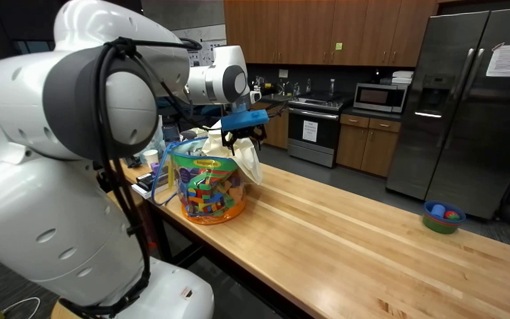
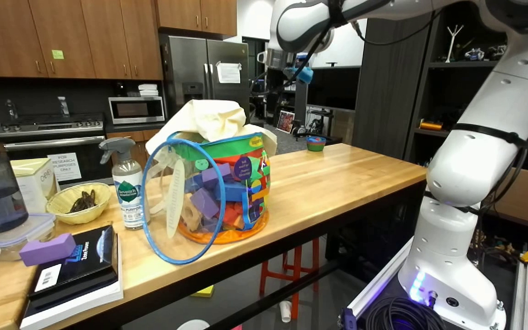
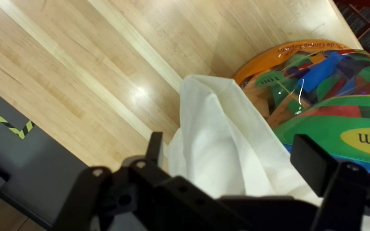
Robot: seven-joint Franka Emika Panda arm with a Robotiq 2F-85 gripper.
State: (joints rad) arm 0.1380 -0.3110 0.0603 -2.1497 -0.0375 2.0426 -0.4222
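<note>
one pincer (image 3: 230, 150) crowds the bottom of the wrist view, its two fingers (image 3: 312, 163) well apart, with one white cloth (image 3: 210, 128) showing between them; whether they touch it, i cannot tell. the cloth spills over the rim of one clear bag (image 2: 232, 147), which stands on the surface (image 2: 337, 174). inside it are blocks (image 2: 204, 201), too many to count; one purple block (image 2: 47, 250) lies outside. near the bag stand one spray bottle (image 2: 129, 195) and one basket (image 2: 69, 217); one stack of bowls (image 1: 438, 227) sits well apart. the single arm (image 1: 126, 102) rises from beside the surface, bends at the elbow and reaches out above the cloth, its wrist turned so the pincer points down.
</note>
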